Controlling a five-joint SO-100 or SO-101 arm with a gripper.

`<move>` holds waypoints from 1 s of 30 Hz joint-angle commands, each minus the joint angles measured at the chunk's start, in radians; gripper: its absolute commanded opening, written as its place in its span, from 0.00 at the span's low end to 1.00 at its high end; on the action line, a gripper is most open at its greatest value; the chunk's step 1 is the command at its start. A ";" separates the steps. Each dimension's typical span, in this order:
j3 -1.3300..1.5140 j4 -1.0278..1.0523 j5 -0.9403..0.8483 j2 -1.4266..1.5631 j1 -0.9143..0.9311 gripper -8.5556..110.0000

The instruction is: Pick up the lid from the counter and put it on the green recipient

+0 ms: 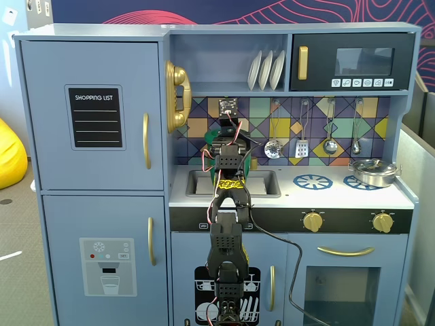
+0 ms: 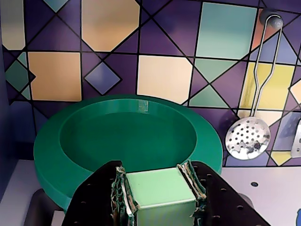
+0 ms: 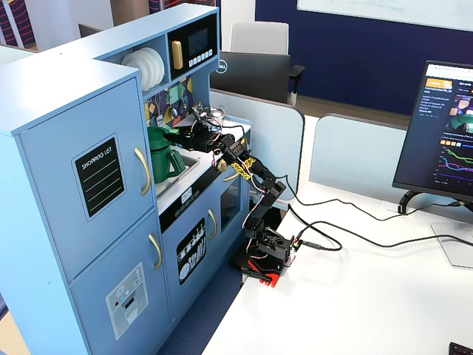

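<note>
The lid (image 2: 127,136) is a round dark green disc with a raised rim, filling the middle of the wrist view in front of the tiled backsplash. My gripper (image 2: 157,193) is shut on its lighter green strap handle (image 2: 157,186), one jaw on each side. In a fixed view the lid (image 3: 154,133) sits level at the top of the green recipient (image 3: 157,164), which stands at the counter's left by the sink, with my gripper (image 3: 168,134) beside it. I cannot tell whether the lid rests on the rim or hovers just above. In the front fixed view the arm hides most of the recipient (image 1: 252,161).
The sink (image 1: 262,183) lies beside the recipient. Two blue burner rings (image 1: 312,181) and a silver pot (image 1: 372,171) are at the counter's right. Utensils hang on the backsplash, a skimmer (image 2: 247,137) closest. A gold phone (image 1: 175,95) hangs at the left, beside a shelf.
</note>
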 commanded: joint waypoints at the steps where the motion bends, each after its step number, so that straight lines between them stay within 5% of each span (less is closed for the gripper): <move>1: -0.041 -0.017 -0.018 0.003 -0.014 0.07; 20: 0.043 -0.081 -0.009 -0.048 0.002 0.08; 25: 0.041 -0.097 0.032 -0.020 0.015 0.31; 30: -0.021 -0.020 -0.041 0.060 0.025 0.35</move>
